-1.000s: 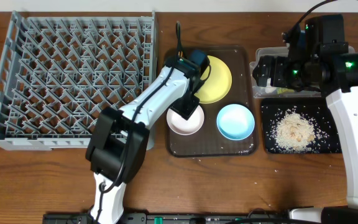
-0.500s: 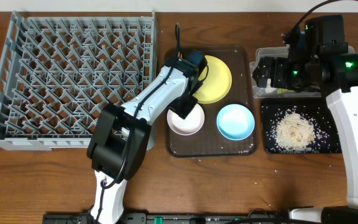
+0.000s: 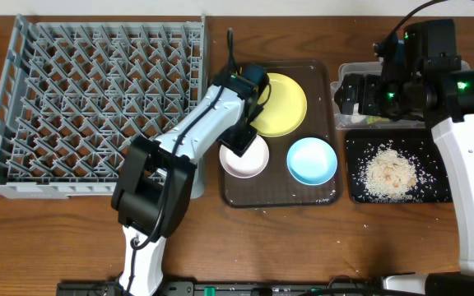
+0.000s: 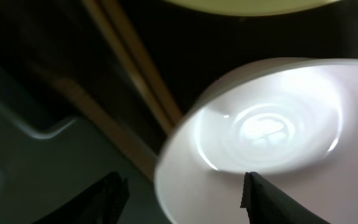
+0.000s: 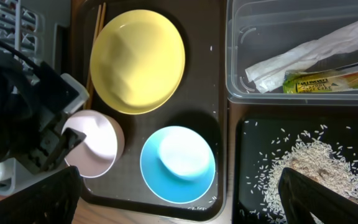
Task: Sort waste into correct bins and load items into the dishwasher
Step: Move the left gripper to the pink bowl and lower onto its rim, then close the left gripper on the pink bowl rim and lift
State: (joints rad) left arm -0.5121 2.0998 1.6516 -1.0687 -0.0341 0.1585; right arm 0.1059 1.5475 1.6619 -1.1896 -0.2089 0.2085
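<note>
The white bowl [image 3: 248, 161] sits on the dark brown serving tray [image 3: 323, 197], with the yellow plate [image 3: 282, 105] behind it. The light blue bowl [image 3: 312, 160] beside it is empty. The chopsticks [image 4: 135, 68] lie along the tray's left side. My left gripper [image 3: 241, 141] is open, its fingers [image 4: 185, 199] either side of the white bowl's [image 4: 266, 137] left rim. My right gripper [image 3: 359, 94] hangs open and empty [image 5: 185, 208] high above the table. The clear tub [image 5: 241, 81] holds the tissue [image 5: 309, 53] and the wrapper [image 5: 331, 81]. The black tray [image 3: 439, 194] holds rice crumbs [image 3: 389, 171].
The grey dish rack [image 3: 97, 99] fills the left of the table, and its right wall stands close to the serving tray. A few rice grains lie on the tray's front edge [image 5: 210, 198] and on the wood in front of it.
My left gripper has shifted slightly back and left over the white bowl's rim. The right arm has not moved.
</note>
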